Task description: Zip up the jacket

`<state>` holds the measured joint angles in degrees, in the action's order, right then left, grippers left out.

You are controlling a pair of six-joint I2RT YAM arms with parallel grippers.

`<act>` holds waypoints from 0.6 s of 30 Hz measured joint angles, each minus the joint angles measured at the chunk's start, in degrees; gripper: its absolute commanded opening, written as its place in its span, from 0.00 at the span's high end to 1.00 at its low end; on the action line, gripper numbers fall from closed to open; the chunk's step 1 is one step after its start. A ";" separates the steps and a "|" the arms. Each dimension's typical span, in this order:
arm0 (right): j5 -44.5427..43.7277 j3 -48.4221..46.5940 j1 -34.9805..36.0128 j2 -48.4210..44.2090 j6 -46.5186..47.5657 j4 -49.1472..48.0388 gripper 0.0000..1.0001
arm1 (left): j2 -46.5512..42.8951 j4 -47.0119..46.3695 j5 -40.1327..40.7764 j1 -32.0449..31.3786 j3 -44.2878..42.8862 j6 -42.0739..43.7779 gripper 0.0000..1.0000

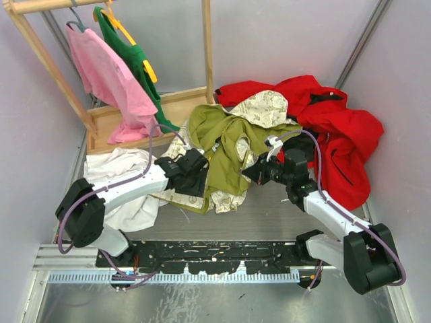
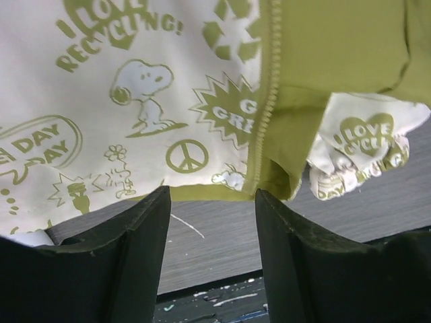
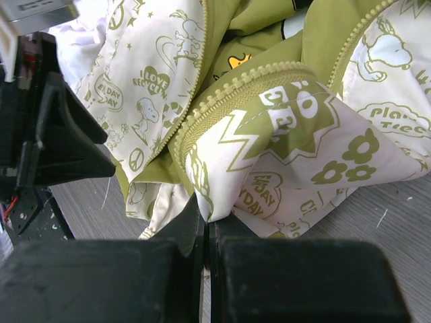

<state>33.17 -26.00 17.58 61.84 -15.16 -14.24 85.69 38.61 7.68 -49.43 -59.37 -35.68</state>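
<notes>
Grey, wood-grained table [image 1: 269, 219] between pale walls carries a heap of clothes.

The left gripper [image 2: 212, 198] stands about halfway open. Its two black fingers [image 2: 138, 249] are apart, with only bare table showing between them. Their tips sit just below the hem of the jacket [image 1: 222, 138], and the wrist view does not settle whether they touch it. Above that hem the cream lining spreads across the frame, printed in olive with cartoon dogs, a peace sign and recycling slogans. A line of zipper teeth [image 2: 266, 87] runs down the upper middle, with plain olive cloth to its right.

The right gripper [image 3: 207, 222] has its fingers pressed together. A cream fold of the jacket comes down right into the seam between them, so it appears pinched there. Above it a second run of zipper teeth [image 3: 256, 77] curves over the fold.

In the top view the jacket lies crumpled at the centre of the frame, olive side mostly up, with cream lining showing at its top and lower edges. The two arms close on it from lower left and lower right.

A red jacket [image 1: 337, 128] lies bunched at the right, against the olive one. A white garment [image 1: 124, 175] lies at the left, under the left arm. A wooden rack [image 1: 40, 57] in the upper left holds a pink shirt [image 1: 108, 74] and a green garment [image 1: 138, 60] on hangers.
</notes>
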 measured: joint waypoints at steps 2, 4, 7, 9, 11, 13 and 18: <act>0.00 0.09 0.00 0.00 -0.07 -0.59 0.98 | 0.90 -0.42 -0.52 1.44 0.17 -0.09 0.48; -0.02 0.26 0.00 0.00 -0.17 -1.03 0.98 | 2.03 -1.25 -0.74 2.27 0.17 -0.15 0.49; -0.02 0.42 0.02 0.00 -0.22 -1.20 0.98 | 4.09 -2.36 -1.57 2.51 0.15 -0.44 0.50; -0.04 0.42 0.11 0.00 -0.24 -1.25 0.97 | 5.84 -3.02 -2.03 2.51 0.15 -0.59 0.52; -0.07 0.42 0.22 0.00 -0.24 -1.27 0.97 | 7.50 -3.28 -2.32 2.51 0.09 -0.74 0.52; -0.07 0.42 0.31 0.00 -0.24 -1.31 0.97 | 8.94 -3.28 -2.67 2.51 -0.07 -0.85 0.53; -0.07 0.44 0.33 0.02 -0.26 -1.57 0.97 | 11.43 -3.30 -3.23 2.51 -0.50 -1.07 0.52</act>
<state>33.10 -25.56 17.91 61.87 -15.42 -15.81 97.12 35.31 4.45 -46.92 -59.88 -36.75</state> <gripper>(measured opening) 0.048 0.475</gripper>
